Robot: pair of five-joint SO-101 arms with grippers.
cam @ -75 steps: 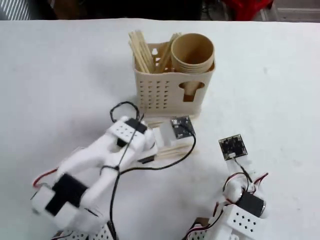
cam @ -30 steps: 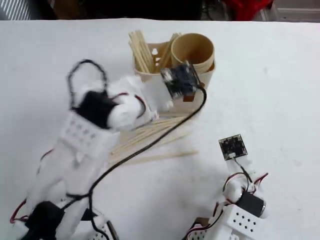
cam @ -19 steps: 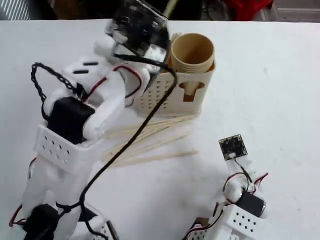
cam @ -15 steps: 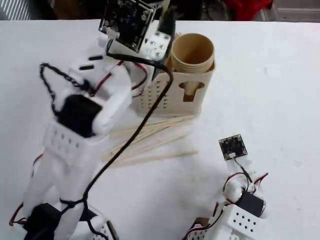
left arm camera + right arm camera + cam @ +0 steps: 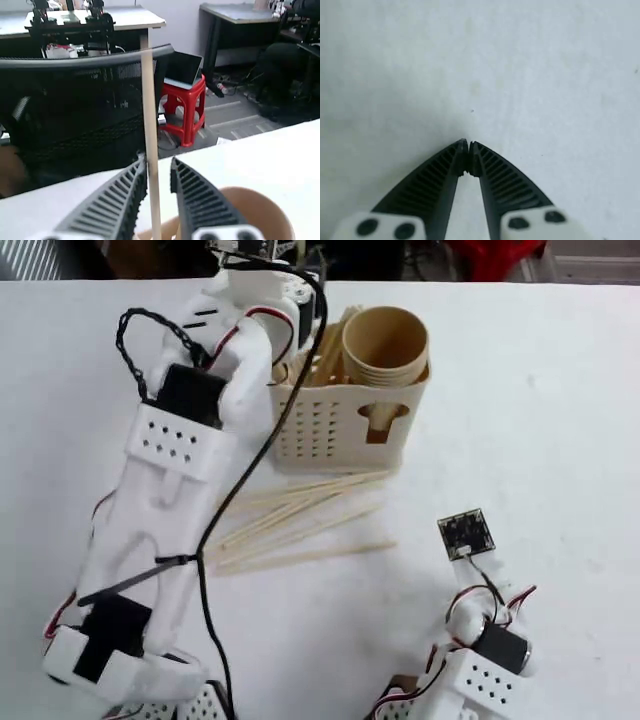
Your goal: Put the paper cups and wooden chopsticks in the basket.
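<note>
On the desk (image 5: 520,390), the basket (image 5: 335,430) stands beneath the left end effector (image 5: 157,167), which is slightly released around an upright chopstick (image 5: 148,110) over its 9 o'clock compartment. Loose chopsticks (image 5: 300,520) lie at its 6 o'clock. The right end effector (image 5: 468,146) is clenched, empty.

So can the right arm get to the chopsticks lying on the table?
Probably yes. The loose chopsticks lie on the table in front of the basket, with nothing between them and the right arm. The right gripper is shut, so it would need to open first. The left arm is close beside them.
</note>
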